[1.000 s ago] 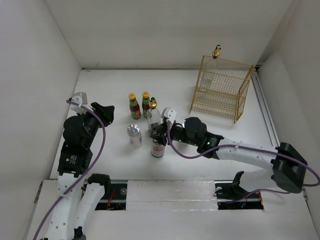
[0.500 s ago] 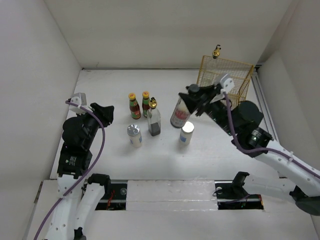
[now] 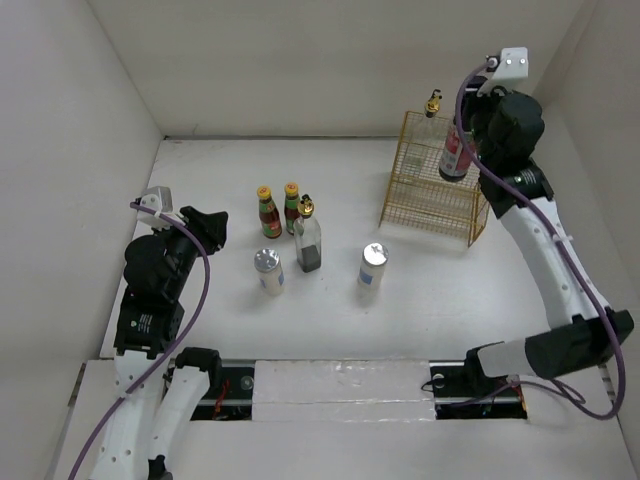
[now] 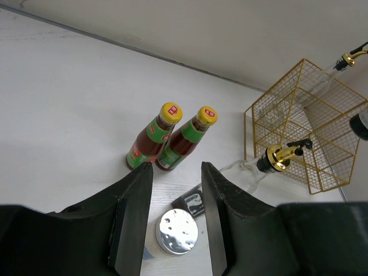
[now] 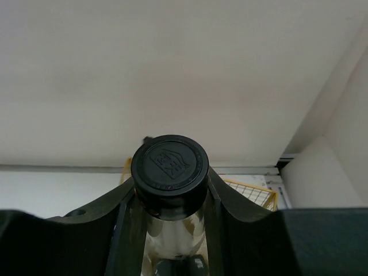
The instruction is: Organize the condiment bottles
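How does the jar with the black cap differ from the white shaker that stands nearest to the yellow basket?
The jar has a black cap; the shaker has a silver lid. The jar looks dark and reddish; the shaker is white. The right hand holds the jar in the air at the top of the basket; the shaker stands free on the table. Both are round.

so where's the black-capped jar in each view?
Top external: jar upper right, held up over the basket.
Left wrist: probably the dark shape cut off by the right edge, beside the basket; can't confirm.
Right wrist: dead centre, black cap facing the camera, basket wire behind it.
Shared landmark: the basket.
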Motion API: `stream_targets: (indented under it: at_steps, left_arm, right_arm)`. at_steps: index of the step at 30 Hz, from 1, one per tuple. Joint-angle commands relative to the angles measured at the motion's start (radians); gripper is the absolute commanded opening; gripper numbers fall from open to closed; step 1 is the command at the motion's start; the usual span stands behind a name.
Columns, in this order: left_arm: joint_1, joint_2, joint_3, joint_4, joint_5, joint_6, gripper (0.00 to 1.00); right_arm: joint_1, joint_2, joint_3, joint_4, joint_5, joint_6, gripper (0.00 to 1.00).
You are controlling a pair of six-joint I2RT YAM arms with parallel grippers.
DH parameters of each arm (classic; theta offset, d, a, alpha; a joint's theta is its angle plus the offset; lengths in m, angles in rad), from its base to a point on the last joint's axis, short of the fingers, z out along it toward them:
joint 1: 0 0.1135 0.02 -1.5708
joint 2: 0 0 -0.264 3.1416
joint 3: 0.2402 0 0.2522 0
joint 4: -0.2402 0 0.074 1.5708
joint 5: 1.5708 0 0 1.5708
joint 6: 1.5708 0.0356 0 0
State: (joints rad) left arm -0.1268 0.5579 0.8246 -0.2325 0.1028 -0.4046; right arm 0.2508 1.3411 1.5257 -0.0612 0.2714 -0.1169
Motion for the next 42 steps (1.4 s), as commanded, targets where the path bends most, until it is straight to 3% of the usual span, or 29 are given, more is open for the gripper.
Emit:
stream_targets:
  at_steps: [1,12,22,42]
  left_arm:
    - [0.006,-0.010,-0.007,0.032,0.005,0.007,0.35]
    - [0.006,0.010,-0.007,0.032,0.005,0.007,0.35]
    - [0.006,0.010,-0.007,0.032,0.005,0.007,0.35]
    - [0.006,0.019,-0.007,0.032,0.017,0.007,0.36]
  right_arm:
    - [-0.079,0.061,0.146,0.130,-0.063,0.017,0.00]
    - [-0.188,0.338,0.442,0.103,-0.118,0.062,0.00]
    - [-0.188,0.412,0.513,0.103,-0.139,0.080,0.00]
    - [-0.208,0.402,0.067,0.287,-0.192,0.169,0.00]
